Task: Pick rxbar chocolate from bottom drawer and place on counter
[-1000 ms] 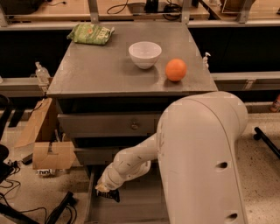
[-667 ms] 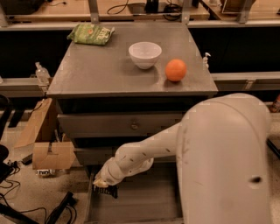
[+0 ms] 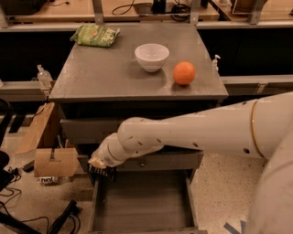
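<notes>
The bottom drawer (image 3: pixel 146 203) is pulled open below the cabinet, and its grey floor shows bare. My gripper (image 3: pixel 102 170) hangs over the drawer's back left corner, at the end of my white arm, which crosses in from the right. It is shut on a small black bar with pale stripes, the rxbar chocolate (image 3: pixel 101 172), held just above the drawer's left wall. The counter (image 3: pixel 100 75) is the grey top slab above the gripper.
On the counter are a green snack bag (image 3: pixel 94 35) at the back left, a white bowl (image 3: pixel 151 56) and an orange (image 3: pixel 184 73). A cardboard box (image 3: pixel 52 162) stands on the floor to the left. A wooden bench (image 3: pixel 137 9) with cables runs behind.
My gripper has risen out of the drawer and shifted a little left, taking the black bar with it. My arm now stretches across more of the view.
</notes>
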Controlling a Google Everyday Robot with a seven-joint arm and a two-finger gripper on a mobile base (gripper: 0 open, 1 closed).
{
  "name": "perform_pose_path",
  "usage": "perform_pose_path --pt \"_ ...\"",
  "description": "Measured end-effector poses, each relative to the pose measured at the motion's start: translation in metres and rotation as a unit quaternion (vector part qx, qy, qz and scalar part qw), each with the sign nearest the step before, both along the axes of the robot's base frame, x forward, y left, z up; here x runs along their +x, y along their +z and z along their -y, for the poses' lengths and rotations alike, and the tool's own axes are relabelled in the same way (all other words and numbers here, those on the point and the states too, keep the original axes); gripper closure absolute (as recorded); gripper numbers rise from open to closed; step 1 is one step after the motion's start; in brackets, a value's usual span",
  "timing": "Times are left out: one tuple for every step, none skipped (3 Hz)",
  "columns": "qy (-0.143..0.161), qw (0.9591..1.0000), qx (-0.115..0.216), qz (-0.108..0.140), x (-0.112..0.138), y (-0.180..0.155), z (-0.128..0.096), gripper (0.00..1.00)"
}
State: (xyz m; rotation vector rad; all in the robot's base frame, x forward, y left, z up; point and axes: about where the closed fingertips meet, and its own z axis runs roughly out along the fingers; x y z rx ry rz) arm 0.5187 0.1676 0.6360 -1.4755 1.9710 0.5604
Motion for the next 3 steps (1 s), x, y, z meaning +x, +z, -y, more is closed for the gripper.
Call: perform_pose_path --pt "-0.024 0.9992 0.014 0.030 0.024 0.064 -0.001 1.00" --pt "-0.045 0.9972 0.029 0.052 0.043 0.116 0.003 1.00" --pt "-0.064 0.9952 0.026 0.070 0.052 0.145 0.017 1.00"
